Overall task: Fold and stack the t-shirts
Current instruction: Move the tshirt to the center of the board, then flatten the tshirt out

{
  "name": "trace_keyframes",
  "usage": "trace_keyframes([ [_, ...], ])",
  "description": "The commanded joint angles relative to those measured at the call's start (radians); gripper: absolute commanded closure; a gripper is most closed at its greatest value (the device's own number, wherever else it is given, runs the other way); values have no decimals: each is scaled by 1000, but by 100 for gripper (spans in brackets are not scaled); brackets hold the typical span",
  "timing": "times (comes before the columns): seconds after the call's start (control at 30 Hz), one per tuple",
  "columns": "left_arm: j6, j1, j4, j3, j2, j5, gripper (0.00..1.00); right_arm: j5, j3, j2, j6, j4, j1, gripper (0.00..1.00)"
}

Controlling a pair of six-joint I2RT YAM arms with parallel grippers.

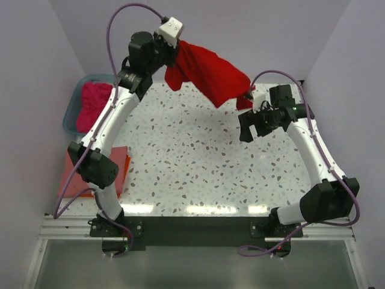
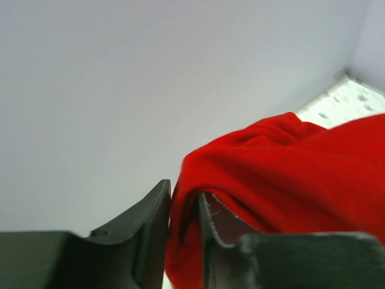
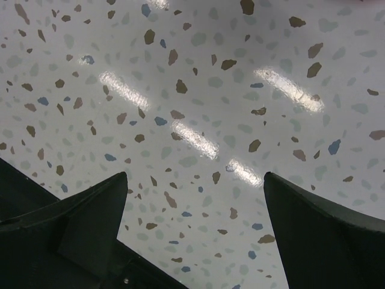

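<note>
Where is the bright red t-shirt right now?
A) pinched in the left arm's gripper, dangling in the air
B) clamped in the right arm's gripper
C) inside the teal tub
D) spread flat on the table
A: the left gripper is shut on the red t-shirt, which hangs above the table; the right gripper is open and empty.

The bright red t-shirt (image 1: 207, 75) hangs bunched and unfolded, one edge pinched in the left hand (image 2: 184, 217), draping to that hand's right. A magenta-pink t-shirt (image 1: 93, 103) lies crumpled well to its left. Folded orange t-shirts (image 1: 122, 164) lie flat, nearer the arm's base.
</note>
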Motion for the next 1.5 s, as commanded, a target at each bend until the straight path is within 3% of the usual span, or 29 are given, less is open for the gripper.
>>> trace_keyframes([
  [0.0,-153,21,-15,-207,-65,102,65,0,23,-57,-24,14,-32,1],
  [0.03,-174,46,-38,-322,-70,132,18,-1,20,-64,-33,11,-43,1],
  [0.07,-181,61,-74,-364,-70,140,3,-1,17,-67,-42,6,-46,1],
  [0.1,-181,83,-160,-428,-55,160,0,-1,14,-67,-73,-12,-48,1],
  [0.17,-208,184,-196,-505,-57,284,0,-3,-6,-67,-108,-26,-49,1],
  [0.2,-240,271,-170,-596,-82,441,0,-3,-29,-67,-139,-40,-49,1],
  [0.23,-244,302,-158,-625,-93,500,0,9,-43,-64,-151,-41,-49,1],
  [0.47,21,284,-346,-715,-162,561,3,158,-138,19,-278,-2,-48,1],
  [0.67,265,126,-513,-824,-208,521,16,264,-138,130,-297,18,-55,1],
  [0.73,310,22,-509,-889,-231,486,19,289,-136,177,-289,29,-89,2],
  [0.83,338,-124,-469,-977,-268,475,25,275,-84,241,-271,11,-158,9],
  [0.87,345,-124,-455,-978,-272,475,26,267,-84,255,-271,11,-187,9],
  [1.0,361,-280,-348,-1073,-281,409,28,223,-24,330,-252,-40,-278,27],
  [1.07,356,-328,-273,-1094,-268,377,27,192,-7,378,-229,-58,-293,31],
  [1.37,341,-520,-125,-1097,-150,239,25,148,-47,452,-168,11,-296,35],
  [1.47,342,-538,-112,-1108,-111,190,28,149,-72,463,-159,41,-298,36],
])
